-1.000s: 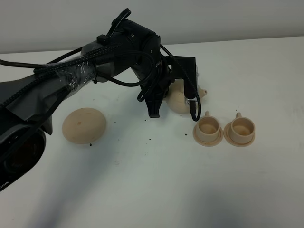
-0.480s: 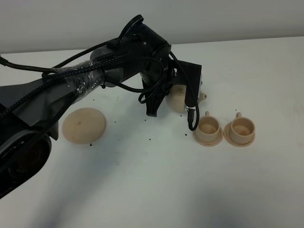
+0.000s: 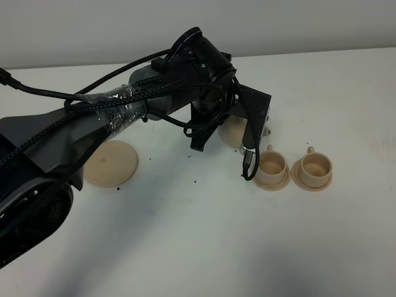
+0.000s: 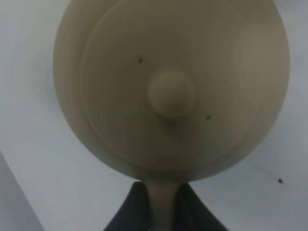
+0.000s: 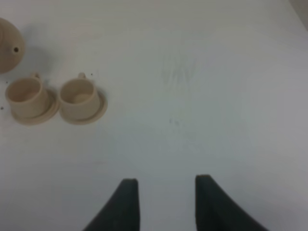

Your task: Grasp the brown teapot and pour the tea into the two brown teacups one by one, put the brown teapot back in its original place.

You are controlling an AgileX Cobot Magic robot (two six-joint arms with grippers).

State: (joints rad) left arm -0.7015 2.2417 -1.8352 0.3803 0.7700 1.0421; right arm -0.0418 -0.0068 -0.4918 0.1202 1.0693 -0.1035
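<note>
While left gripper [image 4: 162, 188] clamps teapot [image 4: 171, 86] handle, spout near 2 teacups [image 3: 271, 164] [image 3: 314, 166].

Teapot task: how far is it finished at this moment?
Done: the left hand grips the brown teapot by its handle, away from the round dish. In hand: holding it beside the near teacup. Left: pouring into it and the far teacup, returning the teapot to the dish.
</note>
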